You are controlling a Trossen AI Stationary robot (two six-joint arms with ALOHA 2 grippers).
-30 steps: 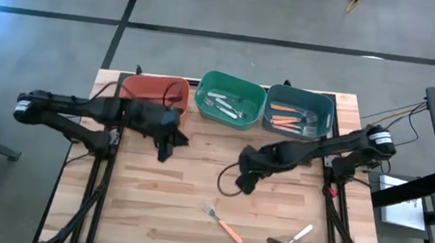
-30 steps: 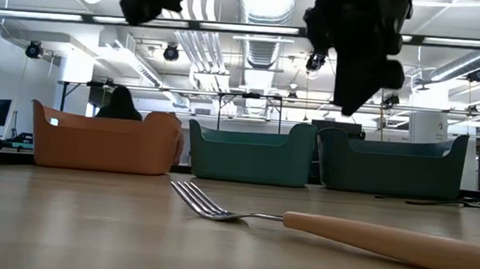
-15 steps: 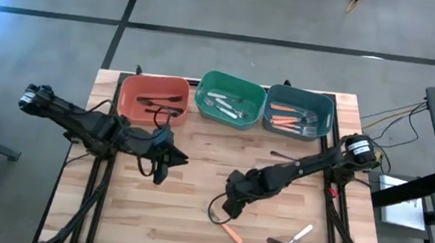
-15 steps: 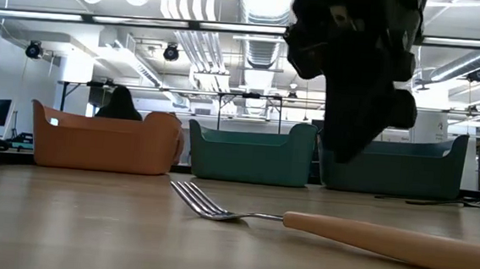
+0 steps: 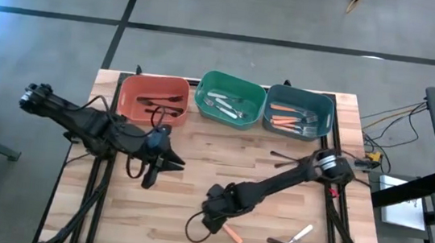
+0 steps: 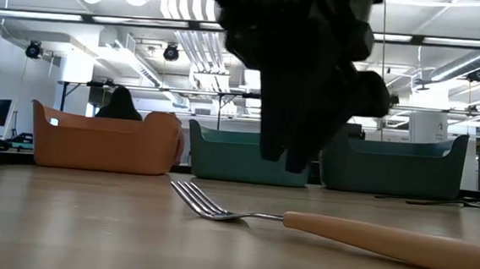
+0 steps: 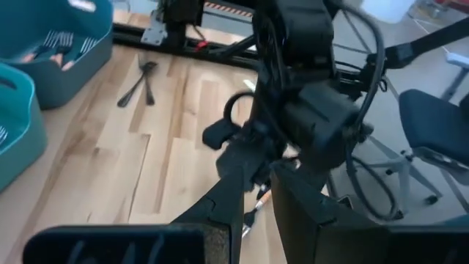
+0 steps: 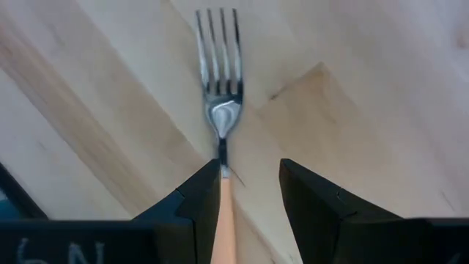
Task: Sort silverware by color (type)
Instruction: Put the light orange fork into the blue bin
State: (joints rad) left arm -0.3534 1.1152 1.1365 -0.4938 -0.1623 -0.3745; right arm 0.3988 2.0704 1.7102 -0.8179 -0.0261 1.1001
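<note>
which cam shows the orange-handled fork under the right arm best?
Right wrist view: the orange-handled fork shows tines and neck sharply between the right end effector's open fingers. Low view shows it side-on; high view only the handle end; left wrist view barely a sliver.

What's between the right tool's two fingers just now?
In the right wrist view, the orange-handled fork lies on the table between the open right tool's fingers, untouched.
</note>
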